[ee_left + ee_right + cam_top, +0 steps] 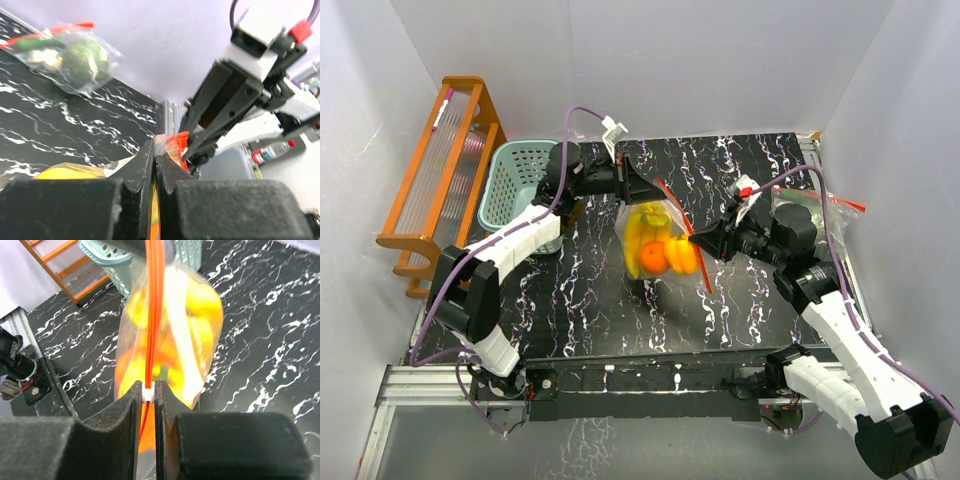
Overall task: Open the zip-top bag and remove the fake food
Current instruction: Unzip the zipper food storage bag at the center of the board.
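A clear zip-top bag with a red zip strip hangs above the black marble table, stretched between both grippers. Inside is the fake food: a yellow banana bunch, a round orange and a yellow-orange bell pepper. My left gripper is shut on the bag's top corner. My right gripper is shut on the white zip slider partway along the red strip. The food shows as a yellow-orange blur in the right wrist view.
A teal slatted basket stands at the back left, next to an orange wooden rack. A second zip bag with greenish pieces lies at the back right, and it shows in the left wrist view. White walls enclose the table.
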Controlling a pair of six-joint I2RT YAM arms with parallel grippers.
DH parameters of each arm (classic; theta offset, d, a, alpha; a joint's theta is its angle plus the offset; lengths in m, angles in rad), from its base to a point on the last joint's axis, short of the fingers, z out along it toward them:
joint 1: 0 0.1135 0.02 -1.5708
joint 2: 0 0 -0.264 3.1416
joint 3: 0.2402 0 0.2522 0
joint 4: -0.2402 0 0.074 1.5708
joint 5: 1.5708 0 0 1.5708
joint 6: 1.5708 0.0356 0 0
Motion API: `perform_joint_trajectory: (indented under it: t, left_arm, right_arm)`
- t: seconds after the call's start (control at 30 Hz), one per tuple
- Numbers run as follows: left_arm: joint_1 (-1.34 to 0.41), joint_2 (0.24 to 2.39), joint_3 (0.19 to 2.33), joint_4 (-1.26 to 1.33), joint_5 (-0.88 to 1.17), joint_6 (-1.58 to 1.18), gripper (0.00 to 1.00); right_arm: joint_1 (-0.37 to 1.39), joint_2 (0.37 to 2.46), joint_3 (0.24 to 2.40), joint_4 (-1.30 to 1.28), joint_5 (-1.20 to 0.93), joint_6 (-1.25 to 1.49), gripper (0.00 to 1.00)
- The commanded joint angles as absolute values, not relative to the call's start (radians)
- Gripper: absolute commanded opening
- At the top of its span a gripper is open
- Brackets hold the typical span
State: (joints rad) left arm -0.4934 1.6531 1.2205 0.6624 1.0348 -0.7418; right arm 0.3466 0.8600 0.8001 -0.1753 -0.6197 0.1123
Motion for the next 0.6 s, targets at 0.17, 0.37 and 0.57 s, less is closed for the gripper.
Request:
perform_joint_trajectory:
  t: [0.17,0.37,0.57]
  left_arm:
    - [-0.343,1.606,1.361,0.71,0.861,-0.799,0.0]
    - [-0.318,1.63,1.369,0.784,0.874,-0.878,0.0]
    - [-0.32,1.645,1.266,0.975,0.91,-1.026,0.0]
  right_arm:
    - [0.345,0.755,0.636,-0.158,-0.657,0.244,0.08]
    - [0.345,0.689,0.591,-0.143,-0.671,0.299,0.08]
    - [0.344,0.675,0.629,-0.145,-0.613,0.312,0.41]
